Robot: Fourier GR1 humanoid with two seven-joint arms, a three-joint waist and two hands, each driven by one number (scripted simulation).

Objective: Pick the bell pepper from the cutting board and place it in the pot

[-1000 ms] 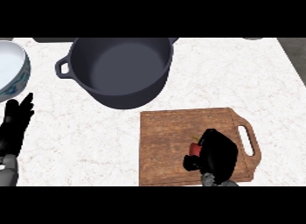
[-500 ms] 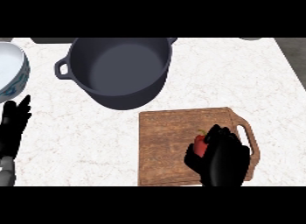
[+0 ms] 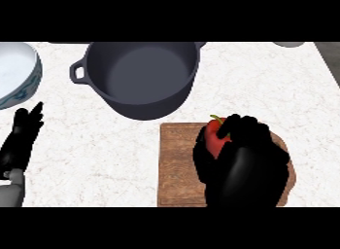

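Note:
A red bell pepper (image 3: 215,137) with a green stem is held in my right hand (image 3: 246,160), whose fingers curl round it above the wooden cutting board (image 3: 178,165). Most of the pepper is hidden by the hand. The dark grey pot (image 3: 143,77) with side handles stands empty beyond the board, up and to the left of the pepper. My left hand (image 3: 20,141) rests open at the left edge, fingers pointing up, apart from everything.
A white bowl with a blue pattern (image 3: 8,75) sits at the far left beside the pot. The white marbled counter (image 3: 94,146) spreads between my left hand and the board. The counter's right edge (image 3: 336,78) runs down the far right.
My right hand has closed round the pepper and risen with it toward the far end of the board, nearer the pot. The left hand has stayed still.

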